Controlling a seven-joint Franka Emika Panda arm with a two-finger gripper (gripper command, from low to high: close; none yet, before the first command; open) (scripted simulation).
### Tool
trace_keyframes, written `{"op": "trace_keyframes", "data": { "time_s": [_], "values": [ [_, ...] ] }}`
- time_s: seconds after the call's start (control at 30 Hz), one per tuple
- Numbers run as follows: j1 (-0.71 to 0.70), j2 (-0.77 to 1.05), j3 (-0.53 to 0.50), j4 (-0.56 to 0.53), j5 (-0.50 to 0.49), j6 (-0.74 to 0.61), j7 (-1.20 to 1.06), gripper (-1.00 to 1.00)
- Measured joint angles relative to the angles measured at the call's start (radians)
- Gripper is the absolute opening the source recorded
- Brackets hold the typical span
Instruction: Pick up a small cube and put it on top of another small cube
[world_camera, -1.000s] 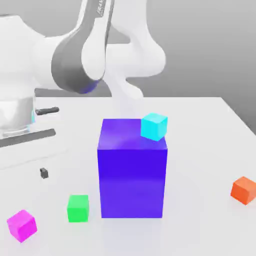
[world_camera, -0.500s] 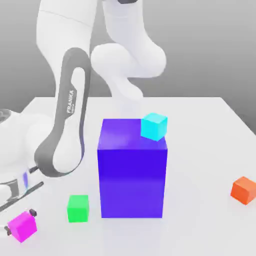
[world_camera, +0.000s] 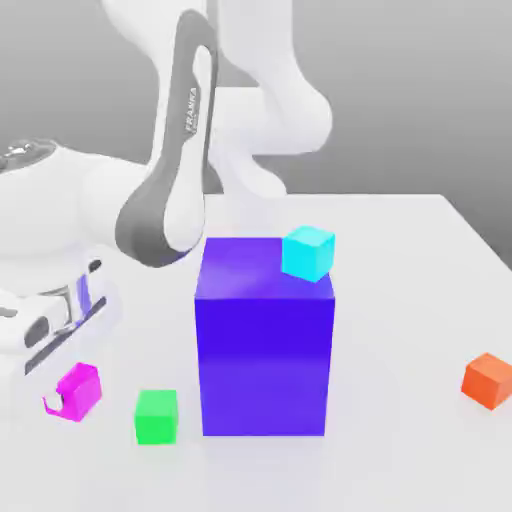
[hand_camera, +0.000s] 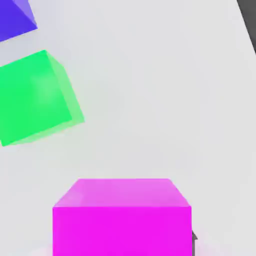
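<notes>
Now the pincer (world_camera: 62, 400) has clamped shut on the small cube (world_camera: 78, 391), which a second ago lay free on the desk (world_camera: 400, 300) at the exterior view's lower left and has since risen slightly, near the green cube (world_camera: 156, 416). The pick appears done; carrying it to another small cube remains.

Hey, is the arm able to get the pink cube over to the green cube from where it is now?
Probably yes: the end effector is shut on the pink cube, and bare table lies between it and the green cube.
</notes>
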Motion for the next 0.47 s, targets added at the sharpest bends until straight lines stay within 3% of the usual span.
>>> {"op": "trace_keyframes", "data": {
  "time_s": [0.17,0.37,0.4,0.47],
  "values": [
    [0.051,-0.144,0.02,-0.139,-0.115,0.011,-0.193,-1.0],
    [0.044,0.032,0.075,-0.144,0.077,0.181,-0.362,-1.0],
    [0.033,0.054,0.09,-0.143,0.102,0.2,-0.381,1.0],
    [0.033,0.054,0.09,-0.143,0.102,0.2,-0.381,1.0]
  ]
}}
